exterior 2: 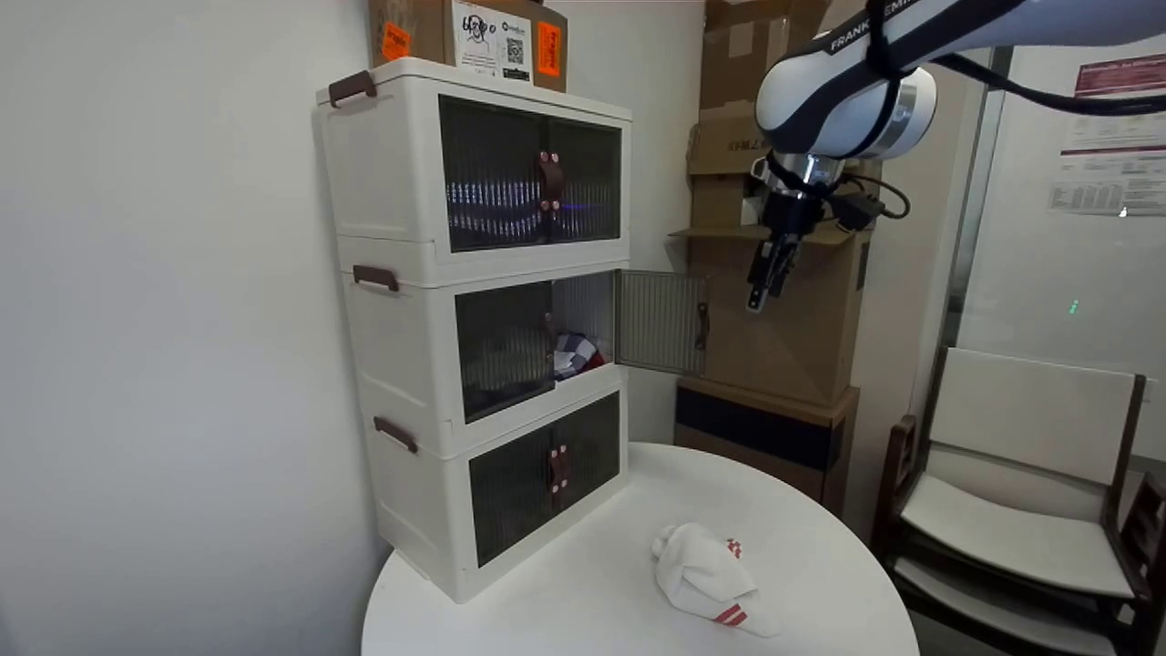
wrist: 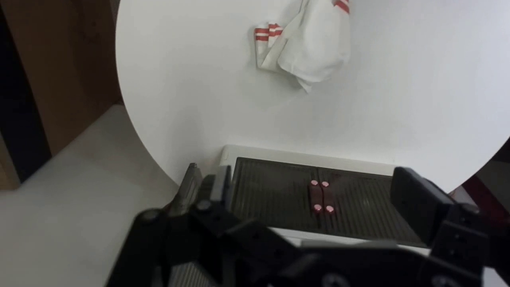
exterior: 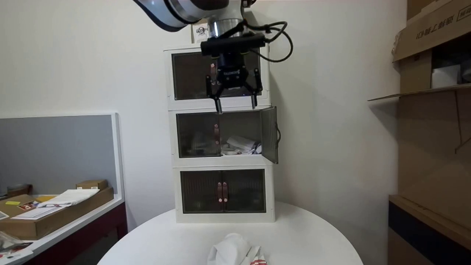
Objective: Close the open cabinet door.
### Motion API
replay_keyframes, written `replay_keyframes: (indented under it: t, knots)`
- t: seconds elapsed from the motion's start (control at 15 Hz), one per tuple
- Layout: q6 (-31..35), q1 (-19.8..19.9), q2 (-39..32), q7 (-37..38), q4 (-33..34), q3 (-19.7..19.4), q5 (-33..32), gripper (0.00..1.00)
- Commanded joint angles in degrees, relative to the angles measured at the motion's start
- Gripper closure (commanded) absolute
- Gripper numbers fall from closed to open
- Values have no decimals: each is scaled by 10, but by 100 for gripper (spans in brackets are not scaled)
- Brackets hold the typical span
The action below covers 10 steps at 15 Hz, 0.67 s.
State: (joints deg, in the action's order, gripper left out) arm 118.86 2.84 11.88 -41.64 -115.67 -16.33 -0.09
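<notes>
The cabinet door [exterior: 269,135] is a tinted ribbed panel with a dark handle. It stands swung open from the middle tier of the white cabinet [exterior: 220,162]; it also shows in an exterior view [exterior 2: 659,321]. The middle tier's other door panel is shut, and cloths lie inside. In the wrist view the door [wrist: 186,189] shows edge-on beside a finger, partly hidden by the gripper. My gripper [exterior: 236,107] is open and empty. It points down in front of the cabinet, apart from the door, beyond its free edge in an exterior view [exterior 2: 761,296]. Its spread fingers show in the wrist view [wrist: 312,179].
A round white table [exterior 2: 547,620] bears the cabinet and a white cloth with red stripes [exterior 2: 701,574]. The top and bottom tiers are shut. Cardboard boxes [exterior 2: 783,337] stand beyond the door. A box [exterior 2: 419,32] sits on the cabinet. A chair [exterior 2: 1011,510] stands near the table.
</notes>
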Motion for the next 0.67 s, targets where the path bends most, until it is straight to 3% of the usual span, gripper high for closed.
replay_keyframes:
  t: [0.0, 0.6]
  knots:
    - [1, 17, -77, -72, 97, -9, 50, 0]
    - [-9, 81, -239, -161, 281, 27, 135, 0]
